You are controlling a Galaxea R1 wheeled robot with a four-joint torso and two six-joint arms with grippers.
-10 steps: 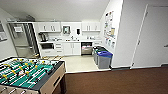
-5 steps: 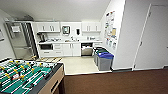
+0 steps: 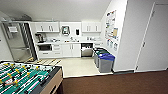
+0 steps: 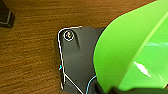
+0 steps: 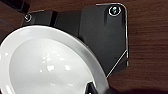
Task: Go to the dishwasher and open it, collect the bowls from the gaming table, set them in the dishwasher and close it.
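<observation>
Far ahead in the head view: dishwasher (image 3: pixel 86 50), built in under the worktop (image 3: pixel 75 42) near its right end, between white cabinets (image 3: pixel 67 49); front looks dark above, grey steel below. Too small to tell more of the door.

In the left wrist view: green bowl (image 4: pixel 132 50), bright, smooth, glossy, thin round rim, hanging over brown ribbed carpet (image 4: pixel 27 57). Left pincer (image 4: pixel 112 89) pinching its rim, as a dark tip at the edge.

In the right wrist view: white bowl (image 5: pixel 47 65), round, shiny with small light spots, thick rim. Right pincer (image 5: pixel 96 89) pinching that rim in the same way.

Also in the head view: football table (image 3: pixel 27 77) with green field, near left; grey bins (image 3: pixel 106 62), the front one with a blue lid, beside the right wall.
</observation>
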